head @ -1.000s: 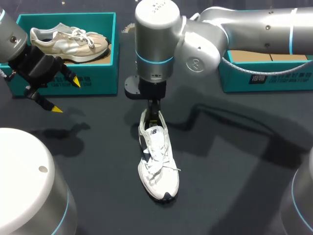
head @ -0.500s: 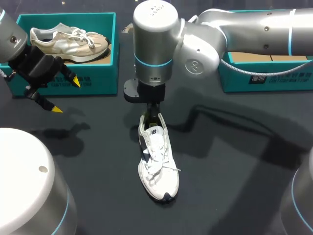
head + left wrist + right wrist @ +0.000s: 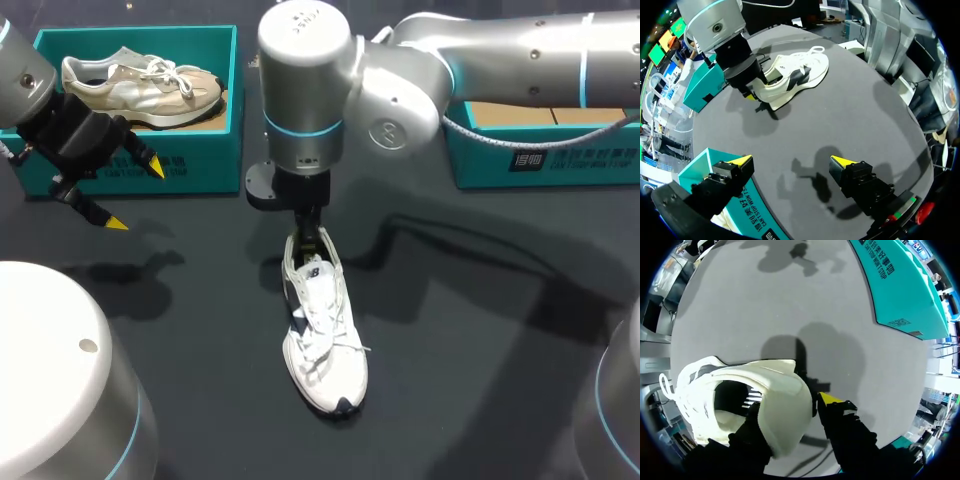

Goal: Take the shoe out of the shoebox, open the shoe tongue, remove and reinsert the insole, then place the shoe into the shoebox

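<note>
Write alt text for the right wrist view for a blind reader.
The right gripper is shut on the heel of a white shoe, one finger inside, one outside. The shoe rests on a dark table, with a teal shoebox ahead.

Taking the white lace-up sneaker (image 3: 322,325) as the dial's centre: at 12 o'clock my right arm's silver wrist column (image 3: 305,90) stands over the heel. My right gripper (image 3: 312,232) pinches the heel collar, so that side is blocked. At 10 o'clock the teal cardboard shoebox (image 3: 215,150), holding a beige sneaker (image 3: 140,82), walls off the corner. My left gripper (image 3: 135,196) hangs spread just in front of it. At 2 o'clock a second teal box (image 3: 540,155) sits under the right forearm. From 3 through 6 to 9 o'clock the flat dark tabletop (image 3: 480,330) gives passage to the toe and both flanks.
</note>
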Controlling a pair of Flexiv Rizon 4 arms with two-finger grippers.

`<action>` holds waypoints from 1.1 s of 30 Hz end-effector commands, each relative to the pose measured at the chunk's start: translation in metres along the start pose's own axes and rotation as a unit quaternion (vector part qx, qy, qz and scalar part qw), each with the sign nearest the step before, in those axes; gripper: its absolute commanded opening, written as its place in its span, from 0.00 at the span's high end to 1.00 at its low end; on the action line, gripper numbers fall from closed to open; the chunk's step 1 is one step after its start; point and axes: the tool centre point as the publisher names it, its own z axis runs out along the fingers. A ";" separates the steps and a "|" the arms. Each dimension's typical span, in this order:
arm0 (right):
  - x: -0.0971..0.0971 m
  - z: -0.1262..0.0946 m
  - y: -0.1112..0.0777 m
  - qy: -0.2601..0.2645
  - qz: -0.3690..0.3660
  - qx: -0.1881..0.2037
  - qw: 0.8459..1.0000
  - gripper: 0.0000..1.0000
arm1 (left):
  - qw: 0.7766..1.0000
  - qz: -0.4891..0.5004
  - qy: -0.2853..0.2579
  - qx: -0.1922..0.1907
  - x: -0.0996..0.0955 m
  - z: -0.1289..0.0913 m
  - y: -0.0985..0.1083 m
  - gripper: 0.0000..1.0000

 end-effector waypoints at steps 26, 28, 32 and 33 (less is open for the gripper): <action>-0.036 -0.127 -0.018 -0.120 0.083 0.040 0.988 1.00 | 1.000 0.001 0.000 -0.001 0.001 0.000 0.000 0.00; -0.038 -0.133 -0.020 -0.129 0.099 0.039 0.986 1.00 | 1.000 0.001 0.000 -0.001 0.001 0.000 0.000 0.00; -0.038 -0.133 -0.020 -0.129 0.099 0.039 0.986 1.00 | 1.000 0.001 0.000 -0.001 0.001 0.000 0.000 0.00; -0.038 -0.133 -0.020 -0.129 0.099 0.039 0.986 1.00 | 1.000 0.001 0.000 -0.001 0.001 0.000 0.000 0.00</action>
